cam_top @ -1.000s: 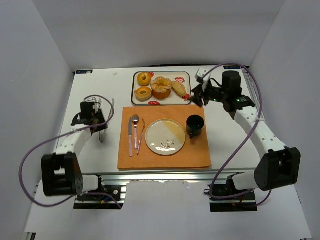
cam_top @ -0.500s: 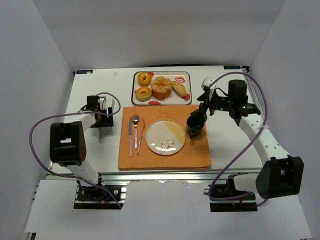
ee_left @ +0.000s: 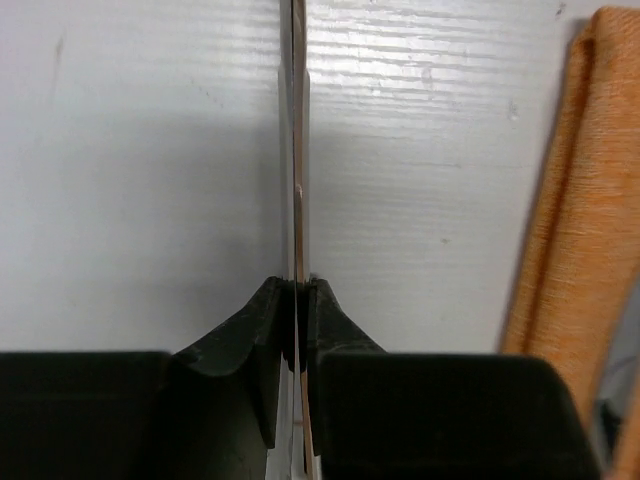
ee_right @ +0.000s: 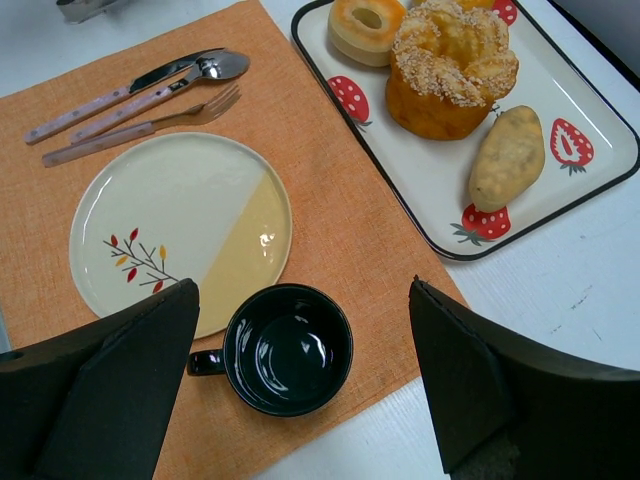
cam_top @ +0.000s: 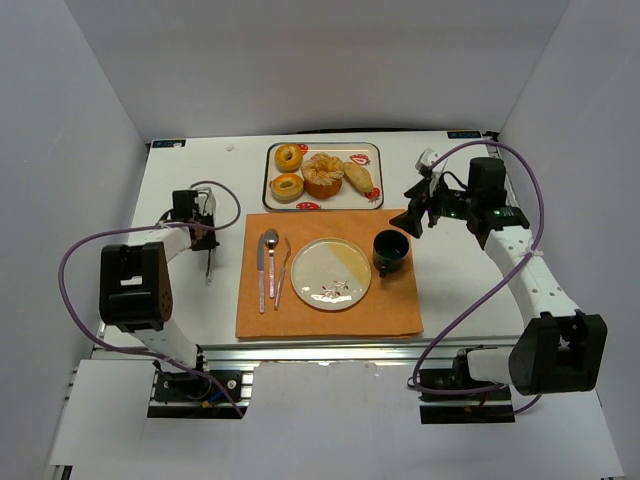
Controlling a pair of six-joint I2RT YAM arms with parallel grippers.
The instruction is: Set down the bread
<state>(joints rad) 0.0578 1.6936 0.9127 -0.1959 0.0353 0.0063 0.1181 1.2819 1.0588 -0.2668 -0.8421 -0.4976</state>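
L gripper (ee_left: 298, 292) is clamped shut on a thin metal strip (ee_left: 299, 150) seen edge-on (can't tell what it is), over the white table (ee_left: 150, 150) just left of the orange mat (ee_left: 585, 200). R gripper (ee_right: 300, 300) has jaws wide open and empty, hanging above the black cup (ee_right: 288, 350) on the mat's right side, w/ plate (ee_right: 170, 220) beside the cup and cutlery (ee_right: 140, 95) left of the plate. Bread (ee_right: 450, 70) sits farthest back, mid tray (ee_right: 585, 95), betw ring pastries (cam_top: 288, 186) and oval roll (ee_right: 508, 158), no gripper touching it.

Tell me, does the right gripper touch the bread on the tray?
Apart. The right wrist view shows the open right gripper far from the bread, which sits on the tray.
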